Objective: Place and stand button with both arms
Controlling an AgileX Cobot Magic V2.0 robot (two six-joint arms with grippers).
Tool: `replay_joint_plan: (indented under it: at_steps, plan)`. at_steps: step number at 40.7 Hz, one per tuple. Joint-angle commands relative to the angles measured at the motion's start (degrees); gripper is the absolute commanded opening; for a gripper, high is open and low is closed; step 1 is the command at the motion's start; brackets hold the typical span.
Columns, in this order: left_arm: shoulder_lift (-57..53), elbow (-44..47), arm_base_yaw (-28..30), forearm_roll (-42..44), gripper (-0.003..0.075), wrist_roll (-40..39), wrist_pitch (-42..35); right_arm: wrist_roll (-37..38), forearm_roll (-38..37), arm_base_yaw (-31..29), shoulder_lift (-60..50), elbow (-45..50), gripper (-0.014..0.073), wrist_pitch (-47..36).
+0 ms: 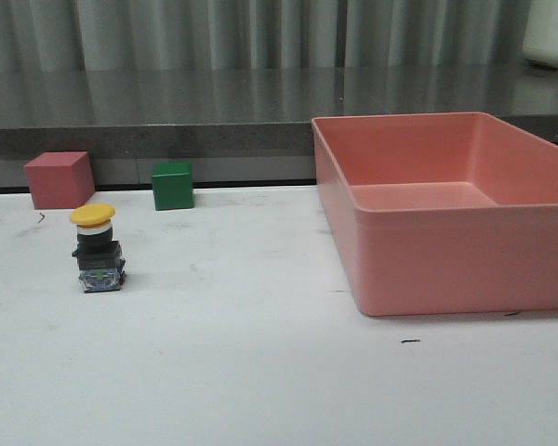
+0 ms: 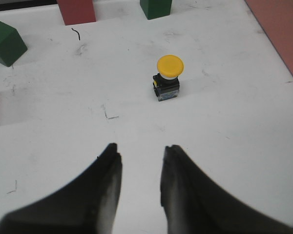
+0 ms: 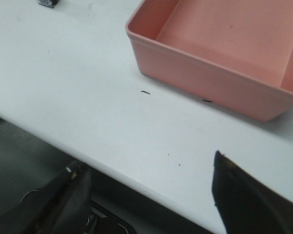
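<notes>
Button (image 1: 98, 247): stands upright on the white table (image 1: 260, 372), yellow mushroom cap on top, white and black collar under it, dark square base with bluish terminals on the tabletop; in the front view it sits at about 9 o'clock from the table's middle, nothing touching it
Button in the left wrist view (image 2: 167, 78): upright, cap up, well apart from the fingertips and ahead of them
Left gripper (image 2: 139, 157): empty, the two black fingers (image 2: 107, 180) parted by a narrow gap, hovering over bare table; holds nothing
Right gripper (image 3: 151, 195): fingers spread wide, one dark finger (image 3: 237, 195) showing at one side and the other at the far side, empty; it hangs over the near edge of the table
Arms: neither arm shows in the front view
Pink bin (image 1: 446, 209): large open tray at about 3 o'clock from the table's middle, well apart from the button; in the right wrist view its wall (image 3: 200, 63) lies ahead of the fingers, with no inner divider visible
Red cube (image 1: 59, 179): at the back edge of the table, about 11 o'clock from the button, near it but not touching
Green cube (image 1: 172, 185): at the back edge, about 1 o'clock from the button, apart from the red cube
Second green block (image 2: 5, 41): seen only in the left wrist view, at the edge of the picture, well apart from the button
Table marks: small dark scuffs, one short dash near the bin's front wall
</notes>
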Motion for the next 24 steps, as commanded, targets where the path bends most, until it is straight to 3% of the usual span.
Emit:
replay_joint_plan:
  at_steps: [1,5,24]
  plan:
    - [-0.2,-2.0,0.1,0.3,0.0056,2.9,-3.4,-0.6,0.2,-0.4,0.1,-1.4,0.0541,-3.3]
    - [-0.2,-2.0,0.1,0.3,-0.0019,3.8,-3.4,-0.6,0.2,-0.4,0.1,-1.4,0.0541,-3.5]
    - [-0.2,-2.0,0.1,-0.1,-0.002,3.8,-3.5,-0.6,0.2,-0.4,0.1,-1.4,0.0533,-5.0]
